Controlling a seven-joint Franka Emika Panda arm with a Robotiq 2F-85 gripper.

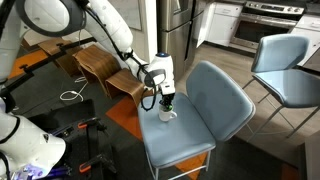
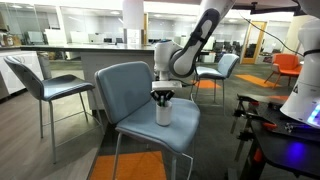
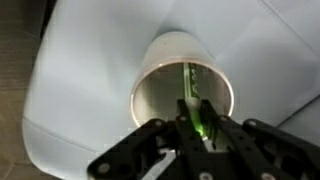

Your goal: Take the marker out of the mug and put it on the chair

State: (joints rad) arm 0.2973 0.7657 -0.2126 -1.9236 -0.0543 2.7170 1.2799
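Wrist view: the pincer (image 3: 203, 132) reaches into the white mug (image 3: 165, 55), its fingers closed on the green marker (image 3: 189, 85), which leans inside. In both exterior views the mug stands upright on the chair (image 1: 205, 120) seat.

Count, tallied: white mug (image 2: 163, 113) ×1; green marker (image 3: 189, 88) ×1; gripper (image 1: 166, 103) ×1; grey-blue chairs (image 2: 132, 85), (image 2: 45, 88), (image 2: 226, 66) ×3; orange chair (image 2: 288, 65) ×1.

Ext view high, tilted down on chair (image 1: 185, 138); ext view above seat-level, facing chair (image 2: 125, 88) front; both mid-range, share mug (image 2: 164, 112). Wrist cam v. close, over mug (image 3: 160, 95)
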